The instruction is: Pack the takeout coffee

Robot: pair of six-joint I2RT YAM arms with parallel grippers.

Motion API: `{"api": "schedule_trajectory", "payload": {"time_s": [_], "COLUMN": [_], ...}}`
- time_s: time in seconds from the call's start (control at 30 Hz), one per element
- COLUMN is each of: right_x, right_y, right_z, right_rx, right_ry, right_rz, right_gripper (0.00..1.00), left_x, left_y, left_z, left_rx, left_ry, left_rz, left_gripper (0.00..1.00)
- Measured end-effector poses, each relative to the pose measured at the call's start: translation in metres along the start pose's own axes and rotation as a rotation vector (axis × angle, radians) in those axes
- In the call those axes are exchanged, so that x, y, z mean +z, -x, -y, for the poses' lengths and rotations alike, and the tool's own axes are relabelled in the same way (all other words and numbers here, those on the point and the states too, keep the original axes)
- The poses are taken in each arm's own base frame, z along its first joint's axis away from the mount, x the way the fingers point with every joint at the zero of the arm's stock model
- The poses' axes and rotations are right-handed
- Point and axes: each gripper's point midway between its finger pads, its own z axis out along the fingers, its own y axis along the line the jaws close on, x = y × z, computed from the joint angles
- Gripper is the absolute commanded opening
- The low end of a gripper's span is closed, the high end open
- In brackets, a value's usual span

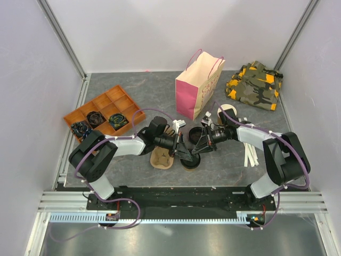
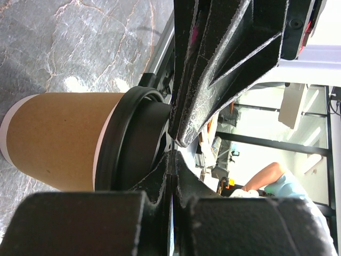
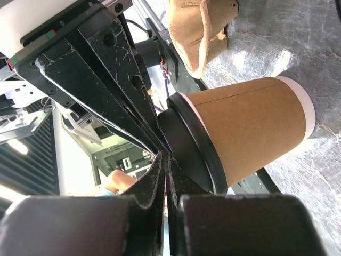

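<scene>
The takeout coffee (image 1: pixel 190 161), a tan cup with a black lid, stands on the table between the two arms. In the left wrist view the cup (image 2: pixel 58 140) fills the left side. In the right wrist view the cup (image 3: pixel 250 125) is at the right. My left gripper (image 1: pixel 186 154) is shut and empty, and its tips (image 2: pixel 171 156) rest against the lid's top (image 2: pixel 136 141). My right gripper (image 1: pixel 196 149) is also shut and empty, and its tips (image 3: pixel 166 158) are at the same lid (image 3: pixel 189 146). The two grippers meet tip to tip over the lid.
A brown pulp cup carrier (image 1: pixel 161 158) lies just left of the cup and also shows in the right wrist view (image 3: pixel 197 26). A pink and cream paper bag (image 1: pixel 198 85) stands behind. A lidless tan cup (image 1: pixel 228 111), white sticks (image 1: pixel 250 154), a camouflage cloth (image 1: pixel 254 84) and an orange compartment tray (image 1: pixel 104 113) lie around.
</scene>
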Motion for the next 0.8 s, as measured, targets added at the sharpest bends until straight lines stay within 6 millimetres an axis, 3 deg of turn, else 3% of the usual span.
{"api": "schedule_trajectory", "payload": {"time_s": [0.23,0.4,0.57,0.8], "right_x": [-0.003,-0.02,-0.032,-0.019], "right_y": [0.003,0.024,0.037,0.018], "right_z": [-0.005,-0.021,-0.04,-0.034], "right_rx": [-0.06,-0.248,-0.516,-0.797], "right_ry": [-0.016,-0.115,-0.272,-0.475], "right_rz": [0.03,0.162,0.225,0.125], "right_gripper": [0.2,0.28,0.25,0.23], "left_x": [0.0,-0.001,-0.001,-0.001], "left_y": [0.0,0.0,0.0,0.0], "left_z": [0.001,0.001,0.001,0.001], "left_rx": [0.001,0.002,0.002,0.003], "left_ry": [0.0,0.003,0.012,0.015], "left_rz": [0.001,0.004,0.009,0.01], "left_gripper": [0.02,0.02,0.02,0.02]}}
